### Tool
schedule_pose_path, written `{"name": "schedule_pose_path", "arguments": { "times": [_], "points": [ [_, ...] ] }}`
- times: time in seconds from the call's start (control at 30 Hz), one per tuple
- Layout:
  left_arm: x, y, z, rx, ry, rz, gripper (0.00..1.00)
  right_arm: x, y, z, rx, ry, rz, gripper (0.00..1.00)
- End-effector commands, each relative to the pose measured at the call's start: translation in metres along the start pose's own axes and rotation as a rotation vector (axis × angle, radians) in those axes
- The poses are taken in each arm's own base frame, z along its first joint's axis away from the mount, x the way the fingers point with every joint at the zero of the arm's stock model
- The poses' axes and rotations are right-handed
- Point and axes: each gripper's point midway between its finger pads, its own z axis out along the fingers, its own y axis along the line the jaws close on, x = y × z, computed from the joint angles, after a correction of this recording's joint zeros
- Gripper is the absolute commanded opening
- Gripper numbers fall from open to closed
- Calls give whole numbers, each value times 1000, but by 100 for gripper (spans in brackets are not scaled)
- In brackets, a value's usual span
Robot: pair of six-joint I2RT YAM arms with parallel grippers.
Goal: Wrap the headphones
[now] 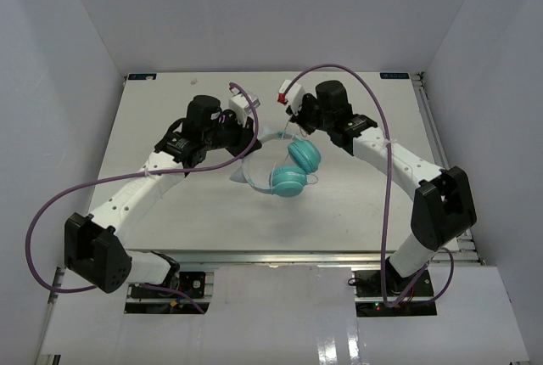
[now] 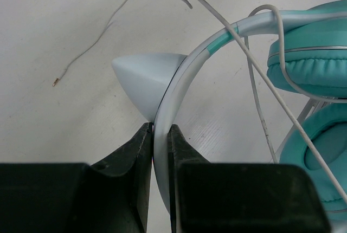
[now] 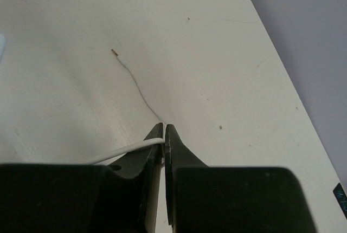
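Bench [image 1: 170, 212]: carries the headphones [image 1: 288, 174] near its middle. Left end effector [image 2: 161, 131], just left of the ear cups, is clamped on the headband [image 2: 181, 76]. Right end effector [image 3: 164, 134], just beyond the cups, is pinching the cord [image 3: 141, 145]. Advised: hold the cord taut and lay even turns round the headband. No containers seen.

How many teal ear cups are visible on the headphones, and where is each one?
2. The far ear cup sits near the middle of the table. The near ear cup lies right beside it, just below it in the top view. No more seem hidden.
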Motion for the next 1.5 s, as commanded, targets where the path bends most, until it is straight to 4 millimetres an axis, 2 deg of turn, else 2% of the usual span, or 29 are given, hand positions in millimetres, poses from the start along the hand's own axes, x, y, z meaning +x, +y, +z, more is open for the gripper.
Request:
{"name": "schedule_pose_path", "arguments": {
  "times": [0.0, 0.23, 0.37, 0.47, 0.5, 0.73, 0.9, 1.0, 1.2, 1.47],
  "points": [
    [-62, -38, -33, 98, -170, 46, 0, 1, -24, -12, -8, -62, 134, 8],
    [-95, -39, -49, 60, -232, 36, 0, -11, 10, -15, -234, -174, 253, 11],
    [-122, -45, -60, 57, -253, 16, 0, -20, 23, -2, -333, -235, 325, 13],
    [-139, -53, -68, 75, -262, 2, 0, -36, 21, 10, -400, -283, 355, 15],
    [-145, -55, -71, 79, -267, 0, 0, -35, 27, 17, -446, -282, 387, 16],
    [-161, -61, -79, 89, -277, -36, 0, -53, 40, 42, -543, -342, 407, 20],
    [-175, -54, -87, 30, -319, -36, 0, -47, 54, 46, -578, -349, 435, 16],
    [-186, -44, -93, -38, -356, -46, 0, -30, 69, 43, -601, -320, 464, 12],
    [-208, -28, -104, -143, -432, -69, 0, -8, 95, 28, -645, -301, 509, 8],
    [-228, -11, -124, -266, -478, -65, 0, -4, 111, 4, -672, -315, 531, 8]
  ]
}}
